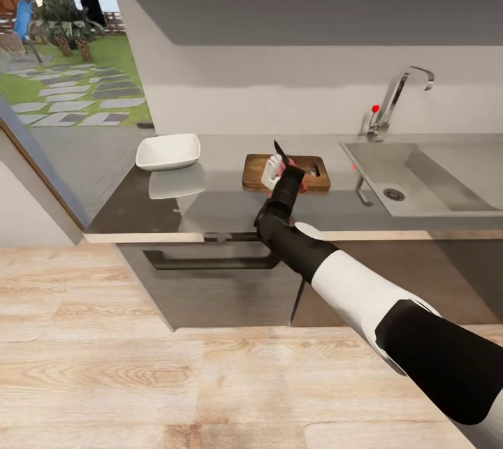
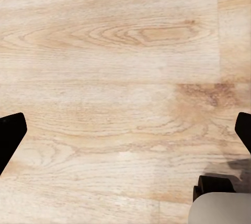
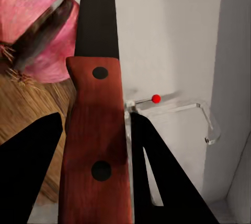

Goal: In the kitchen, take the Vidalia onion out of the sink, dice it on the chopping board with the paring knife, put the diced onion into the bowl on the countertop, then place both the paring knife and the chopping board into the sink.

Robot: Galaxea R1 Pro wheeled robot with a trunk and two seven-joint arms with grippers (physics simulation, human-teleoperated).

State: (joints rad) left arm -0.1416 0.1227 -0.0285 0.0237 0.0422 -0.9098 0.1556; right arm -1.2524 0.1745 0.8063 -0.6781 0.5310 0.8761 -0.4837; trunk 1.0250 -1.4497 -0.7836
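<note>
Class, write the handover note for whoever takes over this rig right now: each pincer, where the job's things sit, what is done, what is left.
Right pincer: shut on the paring knife, blade up, over the chopping board.
Left pincer: open, over the wooden floor.
Vidalia onion: out of the sink, on the board beside the blade, apparently not yet diced.
Bowl: empty, on the countertop left of the board.
Left: dice, fill the bowl, put knife and board into the sink.

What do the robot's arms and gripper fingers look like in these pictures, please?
The right arm has alternating glossy black and white cylindrical segments, narrowing to a black wrist. The right gripper has flat, black, wedge-shaped fingers. The left gripper shows matching black fingertips.
</note>
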